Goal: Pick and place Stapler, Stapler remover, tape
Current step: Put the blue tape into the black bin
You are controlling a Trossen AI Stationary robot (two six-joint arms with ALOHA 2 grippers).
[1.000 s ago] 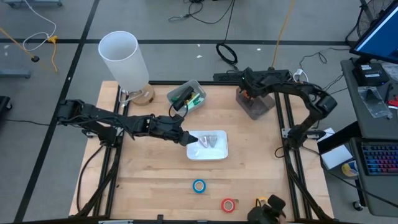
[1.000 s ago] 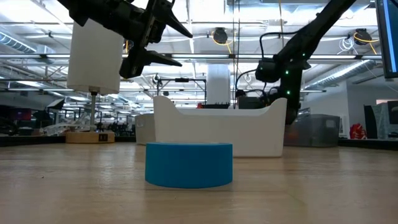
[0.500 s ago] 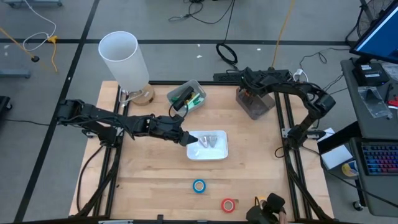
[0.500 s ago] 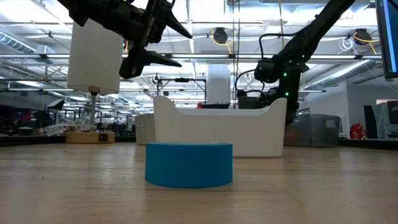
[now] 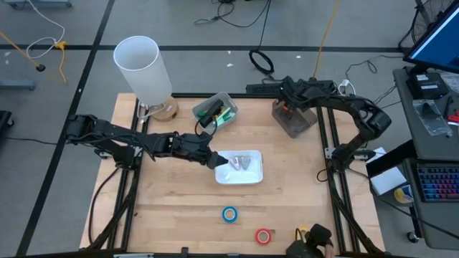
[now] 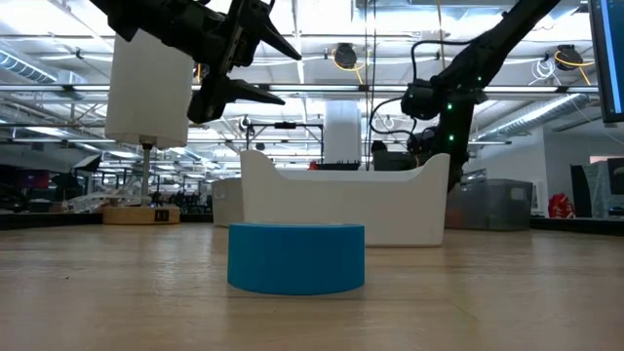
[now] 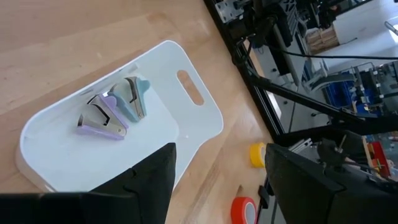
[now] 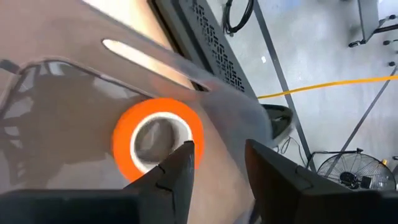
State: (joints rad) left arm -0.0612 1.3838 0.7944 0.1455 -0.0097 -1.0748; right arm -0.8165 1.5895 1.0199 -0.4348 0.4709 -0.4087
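Right hand [image 8: 214, 168] hangs over the smoky clear bin [image 5: 294, 119] at the worktop's [image 5: 172, 215] far right, fingers parted and empty, the orange tape roll [image 8: 158, 145] lying inside just below them. Left hand [image 7: 217, 180] hovers released above the white tray [image 7: 199, 118], which holds two staple removers [image 7: 115, 109]. Blue [image 5: 229, 213] and red [image 5: 264, 236] rolls sit near the front edge.
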